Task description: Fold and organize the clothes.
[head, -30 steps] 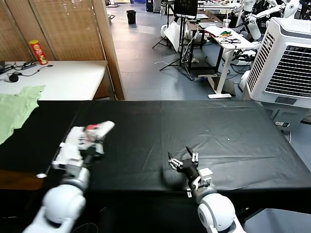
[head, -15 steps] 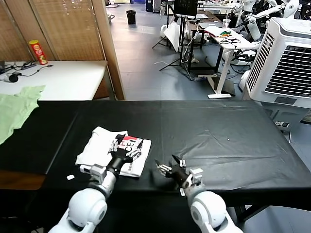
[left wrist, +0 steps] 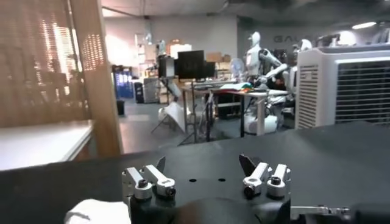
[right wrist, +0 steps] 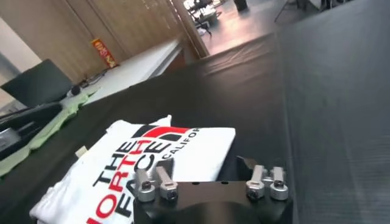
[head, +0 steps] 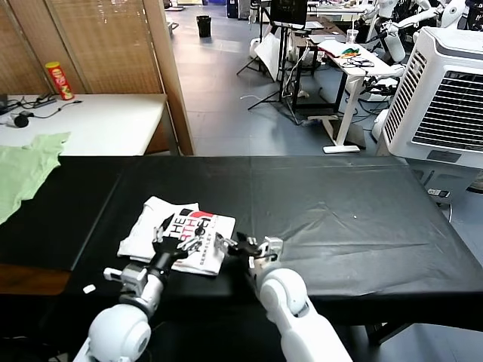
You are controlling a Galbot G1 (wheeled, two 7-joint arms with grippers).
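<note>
With its jaws spread and empty over the folded white T-shirt [head: 178, 233], the left gripper [head: 175, 240] hovers above it, print up, near the black table [head: 339, 219]'s front edge; the right gripper [head: 240, 246], also apart, waits just beside, a workshop beyond

table cover: black cloth [head: 339, 204] spreading ahead of both pincers and off to the right pincer's right
green garment: pale green [head: 23, 170], lying well off to the left pincer's left, half on the cloth's edge
white table: [head: 98, 121] beyond the green garment, far ahead-left of the left pincer
red can: [head: 59, 81] upright on that white table
air cooler: big white unit [head: 445, 98] far ahead-right of the right pincer
</note>
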